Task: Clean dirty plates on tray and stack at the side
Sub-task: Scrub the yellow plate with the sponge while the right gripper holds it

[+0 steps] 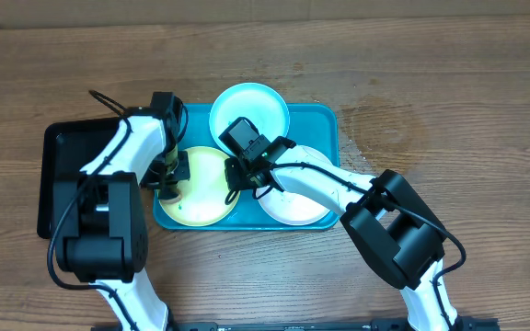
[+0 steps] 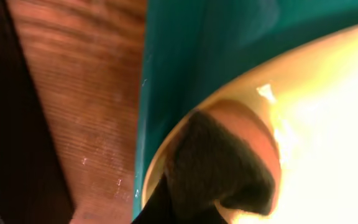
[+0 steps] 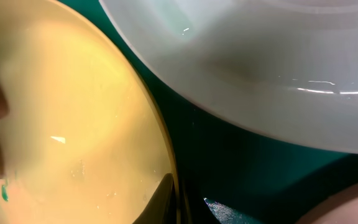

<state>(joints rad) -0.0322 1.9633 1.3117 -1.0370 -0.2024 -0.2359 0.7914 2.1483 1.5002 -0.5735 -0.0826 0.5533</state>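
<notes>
The turquoise tray (image 1: 325, 118) holds three plates. The mint-blue plate (image 1: 249, 108) is at the back, the yellow-green plate (image 1: 205, 188) front left, the white plate (image 1: 293, 204) front right. My left gripper (image 1: 169, 180) is at the yellow-green plate's left rim and presses a dark and orange sponge onto it (image 2: 328, 118). My right gripper (image 1: 238, 175) is at that plate's right rim. Its fingers (image 3: 188, 205) are close together, one on each side of the rim (image 3: 166, 155). A small teal smear (image 3: 5, 191) sits on the yellow-green plate. The white plate (image 3: 260, 68) lies just beyond.
A black rectangular tray (image 1: 63, 156) stands left of the turquoise tray, partly under my left arm. A strip of bare wooden table (image 2: 86, 106) runs between the two trays. More wooden table (image 1: 449, 110) lies to the right and at the back.
</notes>
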